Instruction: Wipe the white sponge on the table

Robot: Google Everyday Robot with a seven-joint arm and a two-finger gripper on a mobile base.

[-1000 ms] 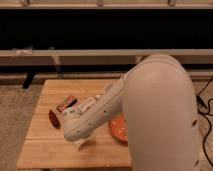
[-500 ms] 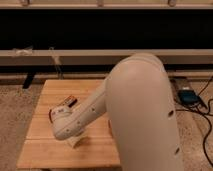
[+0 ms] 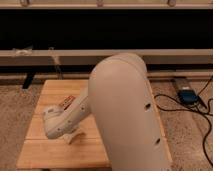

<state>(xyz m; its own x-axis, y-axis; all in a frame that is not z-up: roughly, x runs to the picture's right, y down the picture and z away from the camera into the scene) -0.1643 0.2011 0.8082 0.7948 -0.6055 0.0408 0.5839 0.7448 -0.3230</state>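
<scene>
— One small square table of light wooden planks (image 3: 37, 150) sits at lower left, on speckled carpet (image 3: 15, 115).
— What is over it?
— First, near the table's back left, a small red-and-black box. Just right of it, a bulky white robot arm (image 3: 125, 115) covers most of the tabletop, its slimmer end reaching down to the left.
— And the two-finger gripper (image 3: 74, 136)?
— It hangs under that slim end, low over the front planks, clenched shut.
— Where is the small off-white sponge?
— I cannot pick it out. A pale shape at the gripper's tip meets the wood; sponge or finger, I cannot say.
— Further right?
— A small blue box (image 3: 187, 95) lies on the carpet, trailing black cables (image 3: 205, 107).
</scene>
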